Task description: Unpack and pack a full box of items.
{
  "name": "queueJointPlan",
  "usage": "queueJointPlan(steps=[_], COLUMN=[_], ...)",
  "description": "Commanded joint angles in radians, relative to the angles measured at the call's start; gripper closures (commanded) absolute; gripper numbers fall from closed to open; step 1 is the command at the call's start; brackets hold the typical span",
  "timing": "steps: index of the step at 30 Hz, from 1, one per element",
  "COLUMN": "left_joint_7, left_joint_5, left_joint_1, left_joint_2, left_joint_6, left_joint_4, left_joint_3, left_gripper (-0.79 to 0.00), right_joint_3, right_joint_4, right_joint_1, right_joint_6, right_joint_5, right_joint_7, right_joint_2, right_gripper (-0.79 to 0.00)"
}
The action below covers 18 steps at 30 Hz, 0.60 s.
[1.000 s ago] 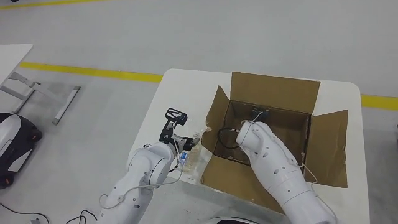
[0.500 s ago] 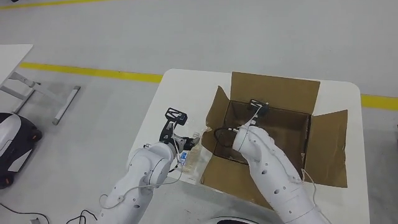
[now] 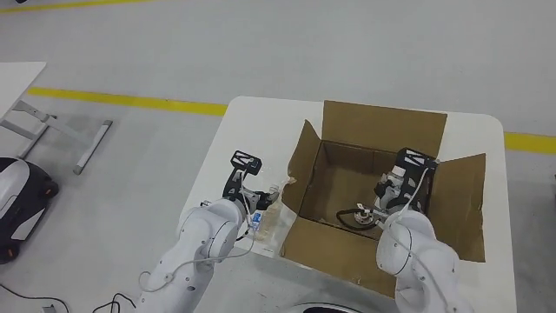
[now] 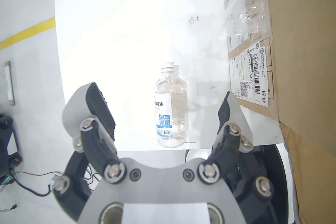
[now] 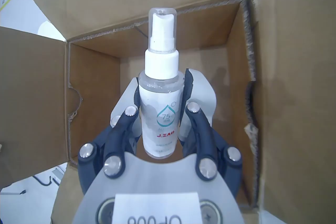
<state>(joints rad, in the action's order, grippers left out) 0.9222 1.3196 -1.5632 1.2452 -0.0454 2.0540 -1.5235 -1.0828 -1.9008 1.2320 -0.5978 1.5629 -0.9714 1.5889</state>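
Holding spray bottle (image 5: 159, 109) over box (image 5: 92, 67)

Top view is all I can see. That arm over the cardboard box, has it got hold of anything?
Observer: Yes, the right gripper is shut on a spray bottle, white pump under a clear cap, over the open box.
Operator: And the other arm?
Observer: The left gripper is open; a clear bottle with a blue-and-white label sits on the table just ahead of it, untouched.
Operator: Something shiny by the box?
Observer: Crumpled clear plastic against the box's outer wall, next to printed labels.
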Motion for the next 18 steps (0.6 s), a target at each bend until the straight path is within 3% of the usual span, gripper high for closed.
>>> queueJointPlan(steps=[1, 13, 18], left_joint_7=[0.000, 0.000, 0.000], left_joint_5=[0.000, 0.000, 0.000], left_joint_1=[0.000, 0.000, 0.000], left_joint_2=[0.000, 0.000, 0.000], left_joint_6=[0.000, 0.000, 0.000], left_joint_4=[0.000, 0.000, 0.000], left_joint_3=[0.000, 0.000, 0.000], left_gripper=[-0.785, -0.785, -0.785], right_joint_3=[-0.011, -0.011, -0.086], right_joint_4=[-0.011, -0.016, -0.127], right_joint_1=[0.013, 0.013, 0.022], right_joint_6=[0.000, 0.006, 0.070], right_joint_5=[-0.005, -0.006, -0.052], right_joint_7=[0.010, 0.017, 0.039], right_joint_2=[-0.001, -0.001, -0.006], right_gripper=[0.000, 0.000, 0.000])
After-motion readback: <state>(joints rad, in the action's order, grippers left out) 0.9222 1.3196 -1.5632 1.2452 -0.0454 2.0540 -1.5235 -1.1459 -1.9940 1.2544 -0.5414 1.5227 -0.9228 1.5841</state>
